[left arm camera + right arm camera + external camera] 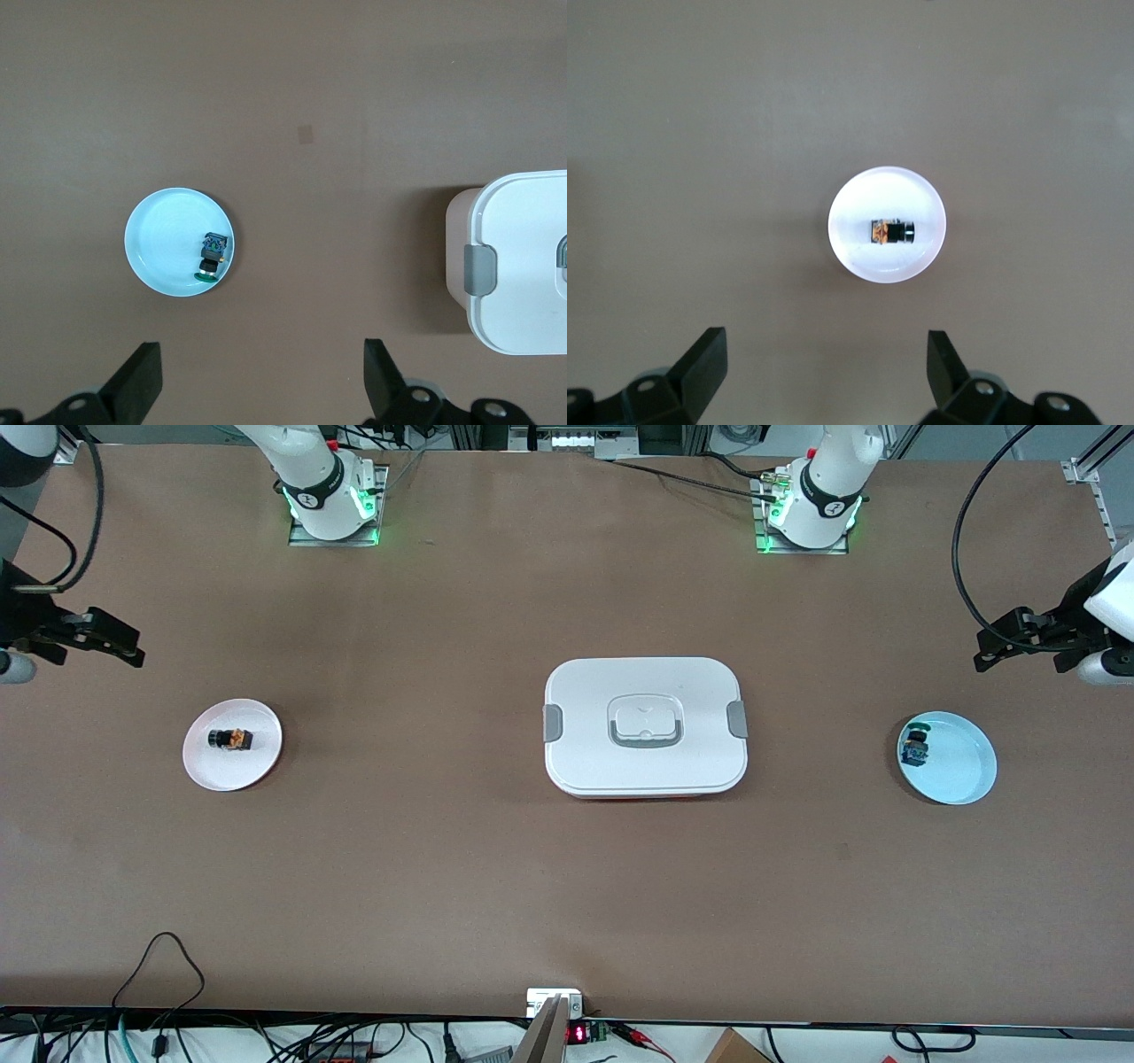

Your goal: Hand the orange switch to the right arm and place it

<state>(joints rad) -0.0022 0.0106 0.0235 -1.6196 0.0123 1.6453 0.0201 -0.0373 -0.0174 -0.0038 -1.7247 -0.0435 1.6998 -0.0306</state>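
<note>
Two arms: I saw both waiting high at the table's ends, nothing in either hand.
Landmark: I placed everything against the white lidded box point(646, 726) lying mid-table, lid on, with a grey latch at each short end.
Orange switch: the orange switch point(230, 739) lay on its side in the pink plate point(213, 766), well apart from the box, toward the right arm's end of the table.
Right gripper: the right gripper point(120, 646) hung over bare table at that end, well apart from the box, its fingers point(702, 359) spread wide and empty; in my right wrist view the plate and switch sat between them, far below.
Left gripper: the left gripper point(997, 646) hung over the table's other end, fingers point(137, 381) likewise apart and empty.
Blue plate: the blue plate point(961, 775) sat well apart from the box toward the left arm's end, a green-capped part point(915, 746) lying inside it against the rim nearest the box.
</note>
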